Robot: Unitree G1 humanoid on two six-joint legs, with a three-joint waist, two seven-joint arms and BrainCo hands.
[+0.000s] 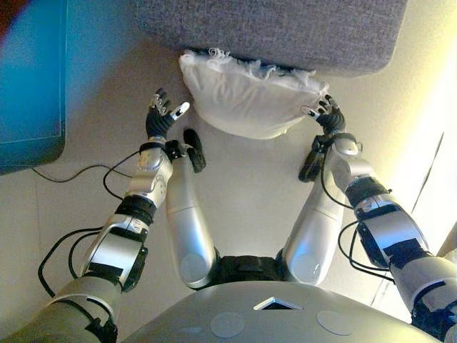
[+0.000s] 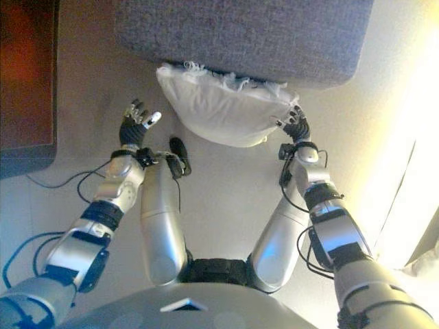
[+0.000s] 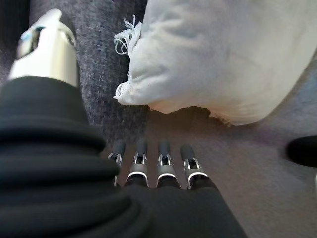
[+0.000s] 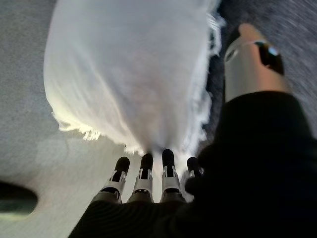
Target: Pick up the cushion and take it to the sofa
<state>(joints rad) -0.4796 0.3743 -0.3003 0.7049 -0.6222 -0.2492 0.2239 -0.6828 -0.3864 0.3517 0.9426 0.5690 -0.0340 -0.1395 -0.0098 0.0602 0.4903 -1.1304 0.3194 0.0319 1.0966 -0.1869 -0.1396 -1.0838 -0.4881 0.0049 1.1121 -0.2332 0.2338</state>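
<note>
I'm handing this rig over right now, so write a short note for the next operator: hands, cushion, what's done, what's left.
Left hand: open, empty, clear of the cushion's left end.
Right hand: open, fingers at the cushion's right end, no grasp.
White fringed cushion: leaning against the front of the grey sofa, lower edge toward the floor, held by neither hand.
Done: cushion is at the sofa.
Left: judge whether it counts as placed, or lift it onto the seat.

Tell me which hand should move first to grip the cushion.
Right, probably. The right hand already sits at the white cushion by its fringed edge, fingers open. The left hand hangs apart from it, also open.
</note>
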